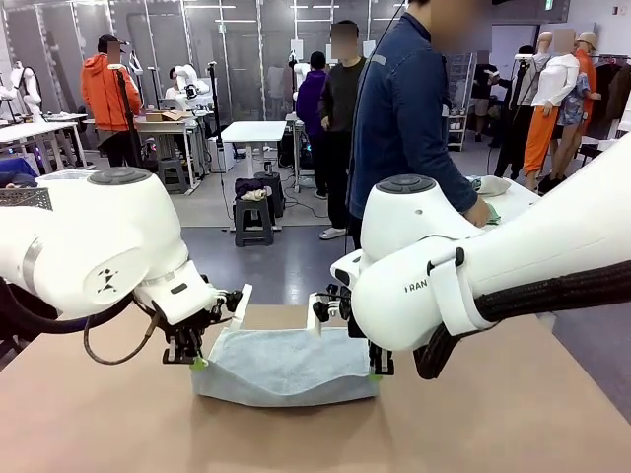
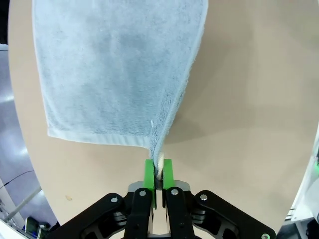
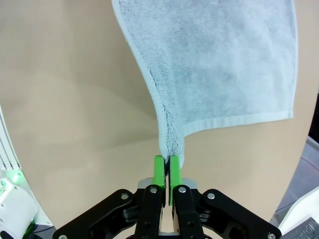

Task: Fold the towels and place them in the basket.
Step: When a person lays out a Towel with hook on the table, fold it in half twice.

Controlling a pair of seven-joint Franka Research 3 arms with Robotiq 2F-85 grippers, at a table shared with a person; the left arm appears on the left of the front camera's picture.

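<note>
A light blue towel lies on the tan table, with its near edge lifted and sagging between my two grippers. My left gripper is shut on the towel's near left corner. In the left wrist view the green pads pinch the corner, and the towel hangs away from them. My right gripper is shut on the near right corner. In the right wrist view its pads clamp the towel at the folded edge. I cannot tell whether the lattice-patterned rim behind my left arm is the basket.
A person in a dark blue jacket stands at the far side. Their hand rests on something pale green at the right. Bare tabletop surrounds the towel. Other people and tables stand farther back.
</note>
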